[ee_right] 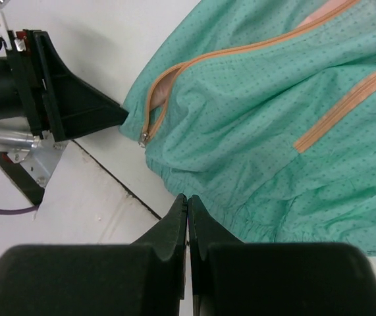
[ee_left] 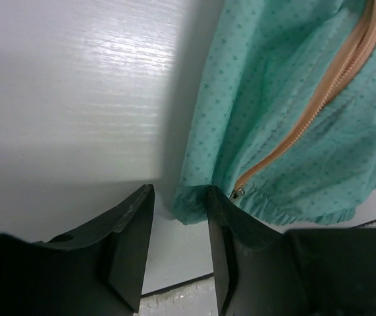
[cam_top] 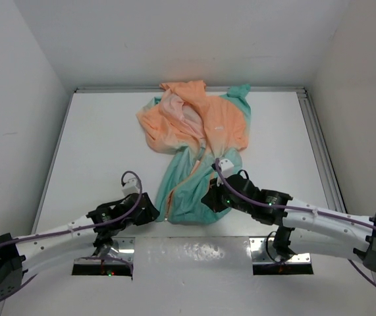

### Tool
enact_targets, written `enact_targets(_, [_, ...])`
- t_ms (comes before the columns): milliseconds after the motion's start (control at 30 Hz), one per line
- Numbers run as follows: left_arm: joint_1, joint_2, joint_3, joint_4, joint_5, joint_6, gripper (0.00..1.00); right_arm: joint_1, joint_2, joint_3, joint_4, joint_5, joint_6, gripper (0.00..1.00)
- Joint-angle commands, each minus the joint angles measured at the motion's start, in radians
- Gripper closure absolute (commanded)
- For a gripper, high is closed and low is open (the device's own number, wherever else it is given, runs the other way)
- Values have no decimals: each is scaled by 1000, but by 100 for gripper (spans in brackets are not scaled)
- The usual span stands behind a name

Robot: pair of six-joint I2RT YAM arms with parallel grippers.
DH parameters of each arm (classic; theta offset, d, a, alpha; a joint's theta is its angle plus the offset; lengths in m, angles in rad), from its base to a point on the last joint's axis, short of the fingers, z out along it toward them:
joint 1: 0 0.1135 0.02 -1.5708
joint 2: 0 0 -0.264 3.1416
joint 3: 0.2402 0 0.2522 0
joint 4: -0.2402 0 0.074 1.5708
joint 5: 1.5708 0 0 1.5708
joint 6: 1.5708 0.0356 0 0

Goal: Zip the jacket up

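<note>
The light is bright and even, and it comes from above. The white table (cam_top: 95, 151) has a shiny patch at its near edge. A soft dark shadow lies left of the jacket (ee_left: 267, 85). Up close, the black fingers (ee_right: 164, 237) look blurry.

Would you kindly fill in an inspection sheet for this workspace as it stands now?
Surface: white table, glossy.
Job's things: jacket crumpled; orange zipper undone, slider down at the teal hem.
Clutter: nothing seen.
Grippers: left gripper open around the hem's corner; right gripper shut in the air above the jacket, no grip on fabric.
Cables: purple cable along each arm.
Surroundings: white walls on three sides.
</note>
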Motion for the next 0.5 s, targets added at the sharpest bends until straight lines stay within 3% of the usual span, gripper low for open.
enact_targets(0, [-21, 29, 53, -6, 6, 35, 63, 0, -20, -2, -16, 43, -10, 100])
enact_targets(167, [-27, 45, 59, -20, 15, 41, 60, 0, -8, -1, -13, 42, -25, 100])
enact_targets(333, [-27, -108, 50, -47, 15, 80, 57, 1, 35, 7, 1, 26, -38, 100])
enact_targets(467, [-27, -93, 35, 18, 108, 156, 55, 0, 67, 16, 18, 11, -42, 100])
